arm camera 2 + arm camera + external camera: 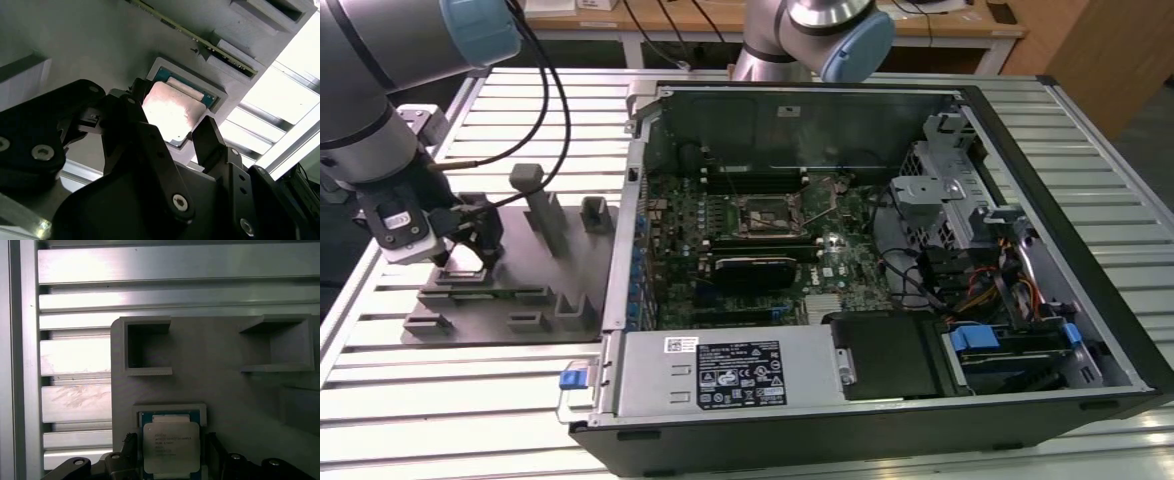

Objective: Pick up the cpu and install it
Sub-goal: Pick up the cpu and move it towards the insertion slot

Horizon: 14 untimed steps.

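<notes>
Gripper [172, 112], jaws apart, straddling the cpu [171, 446], which lies flat in its recess on the grey fixture plate [567, 270]. For a sound grasp, centre both fingers [207, 135] on opposite edges, then close squarely.

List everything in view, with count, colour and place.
table: one, silver slats, under everything.
computer case: one, black, open, mid-table.
motherboard: one, green, inside the case.
power supply box: one, grey with white label, inside the case along its near edge.
tray: one, grey, on the table at the exterior view's left of the case.
cpu: one, silvery with green rim, seated in a tray pocket.
other arm: one, grey and blue, behind the case.
arm: one, grey with blue joint caps, above the tray.
hand: one, black, open, straddling the cpu.
</notes>
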Each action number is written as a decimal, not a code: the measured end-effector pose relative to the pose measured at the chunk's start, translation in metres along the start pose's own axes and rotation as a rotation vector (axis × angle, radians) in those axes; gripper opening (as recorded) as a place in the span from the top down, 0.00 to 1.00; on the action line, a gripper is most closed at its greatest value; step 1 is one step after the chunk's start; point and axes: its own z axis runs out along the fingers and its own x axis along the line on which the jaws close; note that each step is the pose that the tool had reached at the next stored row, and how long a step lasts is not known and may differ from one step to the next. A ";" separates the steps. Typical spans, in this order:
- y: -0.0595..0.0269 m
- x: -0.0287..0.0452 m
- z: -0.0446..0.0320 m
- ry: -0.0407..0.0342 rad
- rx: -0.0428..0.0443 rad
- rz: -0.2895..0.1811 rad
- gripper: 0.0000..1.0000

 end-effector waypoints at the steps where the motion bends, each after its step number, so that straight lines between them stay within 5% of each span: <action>1: 0.0000 0.0000 -0.0001 0.0001 0.0000 0.000 0.35; 14: 0.0000 0.0000 -0.0010 0.0001 0.0001 0.000 0.46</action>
